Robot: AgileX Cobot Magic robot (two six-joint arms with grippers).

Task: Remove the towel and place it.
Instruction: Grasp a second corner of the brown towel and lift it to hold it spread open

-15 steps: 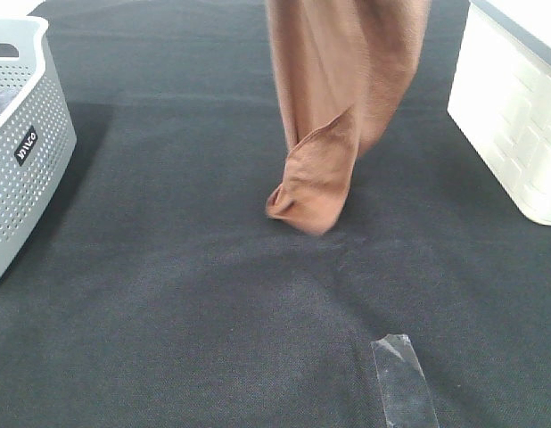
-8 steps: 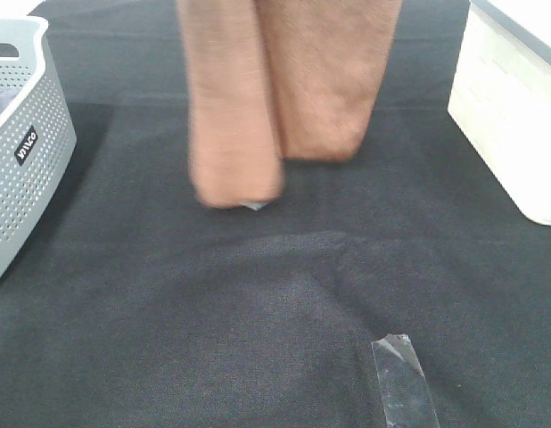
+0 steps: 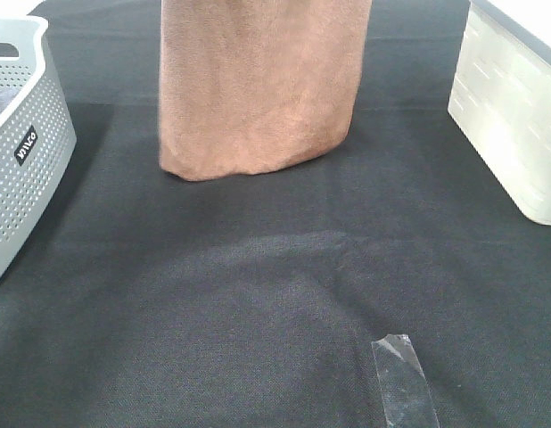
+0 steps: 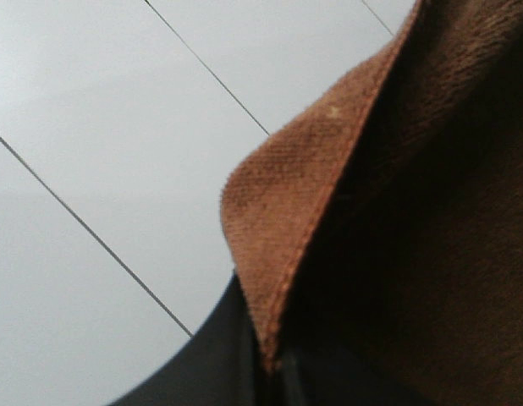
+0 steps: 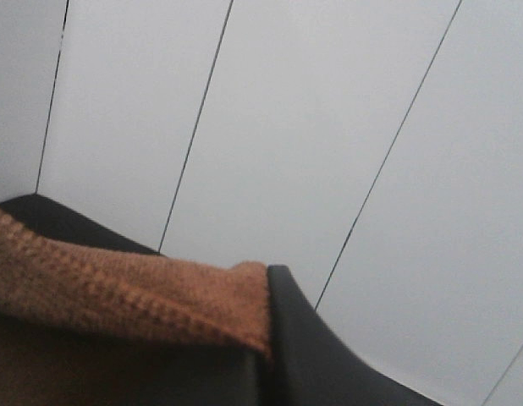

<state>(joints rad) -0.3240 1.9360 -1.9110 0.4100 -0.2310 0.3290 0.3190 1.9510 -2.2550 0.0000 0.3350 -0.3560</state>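
As pincers [image 4: 272, 376] [image 5: 263, 364] clamp its corners, towel [image 3: 258, 89] hangs

Towel [image 3: 258, 89] hangs at far middle, top out of view, lower edge at table [image 3: 213, 312] level; contact unclear. Basket [image 3: 30, 152] at left edge, on table, well apart from towel. Bin [image 3: 512, 116] at far right, on table, also apart from towel. Towel is between basket and bin. Tape strip [image 3: 402, 383] lies flat on table, near right, nearer than towel and bin.
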